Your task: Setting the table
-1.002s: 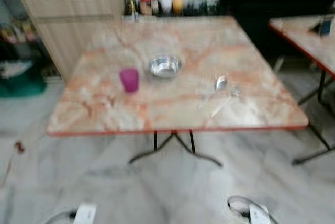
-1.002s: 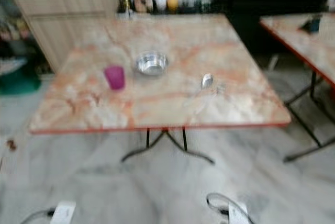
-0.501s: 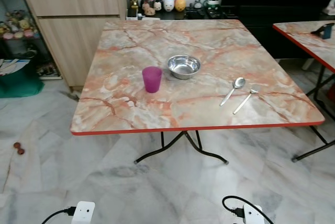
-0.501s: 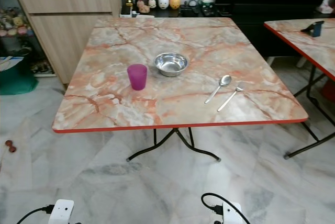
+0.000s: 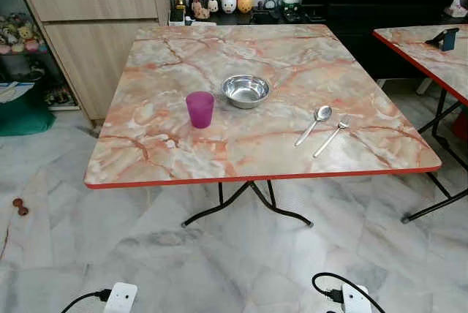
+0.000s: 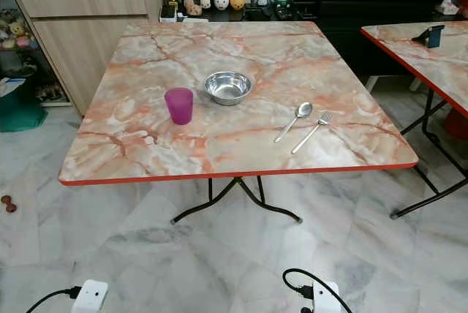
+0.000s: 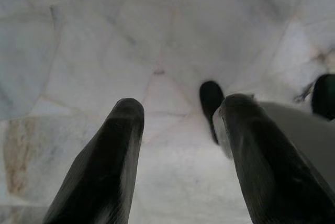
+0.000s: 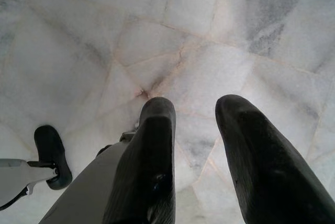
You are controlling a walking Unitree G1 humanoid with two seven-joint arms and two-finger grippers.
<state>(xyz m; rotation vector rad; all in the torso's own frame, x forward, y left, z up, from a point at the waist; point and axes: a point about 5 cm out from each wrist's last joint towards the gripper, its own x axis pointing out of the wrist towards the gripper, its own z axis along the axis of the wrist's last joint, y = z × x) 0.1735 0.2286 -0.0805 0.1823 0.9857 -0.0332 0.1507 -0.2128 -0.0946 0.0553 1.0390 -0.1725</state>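
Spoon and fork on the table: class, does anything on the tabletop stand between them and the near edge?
No. The spoon and fork lie with only bare table before the near edge.

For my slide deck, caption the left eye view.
Marble-top table holding a purple cup, steel bowl, spoon and fork.

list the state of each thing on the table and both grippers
cup: upright, standing left of the bowl
bowl: upright, looks empty
spoon: lying flat, bowl end away from the robot
fork: lying flat beside the spoon, apart from it
left gripper: open, empty, over the floor
right gripper: open, empty, over the floor
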